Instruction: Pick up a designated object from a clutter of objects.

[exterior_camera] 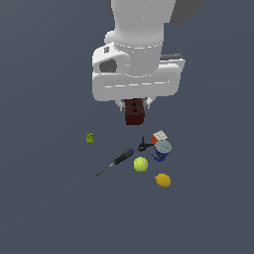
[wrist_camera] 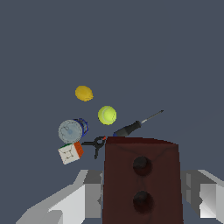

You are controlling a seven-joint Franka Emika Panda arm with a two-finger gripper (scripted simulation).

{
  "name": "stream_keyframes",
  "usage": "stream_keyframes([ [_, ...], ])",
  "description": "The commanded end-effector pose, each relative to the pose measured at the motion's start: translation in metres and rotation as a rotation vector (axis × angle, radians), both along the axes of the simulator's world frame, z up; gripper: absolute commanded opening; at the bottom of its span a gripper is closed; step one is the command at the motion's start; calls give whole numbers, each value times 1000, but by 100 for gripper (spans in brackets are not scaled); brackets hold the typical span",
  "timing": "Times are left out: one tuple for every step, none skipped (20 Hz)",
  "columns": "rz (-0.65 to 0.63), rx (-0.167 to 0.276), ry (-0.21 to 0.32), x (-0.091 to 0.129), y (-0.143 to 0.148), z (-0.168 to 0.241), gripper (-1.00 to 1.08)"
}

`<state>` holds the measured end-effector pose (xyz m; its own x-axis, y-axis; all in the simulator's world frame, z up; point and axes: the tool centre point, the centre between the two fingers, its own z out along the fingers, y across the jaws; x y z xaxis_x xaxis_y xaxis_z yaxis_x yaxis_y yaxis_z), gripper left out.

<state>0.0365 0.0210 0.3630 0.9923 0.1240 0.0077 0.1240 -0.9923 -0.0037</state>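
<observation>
The gripper [exterior_camera: 134, 104] is clamped on the dark red block [exterior_camera: 134, 112], lifted above the floor. 2 round holes show on its face in the wrist view, fingers [wrist_camera: 83, 199] pressing both sides.

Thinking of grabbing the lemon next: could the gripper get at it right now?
Probably not: the gripper is shut on the dark red block, so it is occupied. The lemon itself lies apart from the tennis ball.

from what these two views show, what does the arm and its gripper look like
The arm is a thick, rounded white column with a grey part behind it. The gripper hangs from a broad white hand body with rounded corners, thin seam lines and a dark oval recess on one side. In the wrist view its fingers are blocky, flat-faced and light grey. No cables or printed markings are visible.
</observation>
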Motion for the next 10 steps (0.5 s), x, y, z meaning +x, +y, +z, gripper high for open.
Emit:
stream_keyframes([
  [1, -1, 2, -4, -12, 19, -100],
  [1, -1, 3, -5, -16, 25, -100],
  [1, -2, 4, -6, -19, 31, -100],
  [0, -2, 5, -7, -23, 35, -100],
  [0, -3, 5, -7, -26, 40, -100],
  [0, -3, 6, -8, -28, 44, -100],
  [0, -3, 6, -9, -31, 48, -100],
  [0, -4, 7, -9, -33, 50, -100],
  [0, -4, 7, -9, -34, 53, -100],
  [0, -4, 7, -9, -35, 55, -100],
])
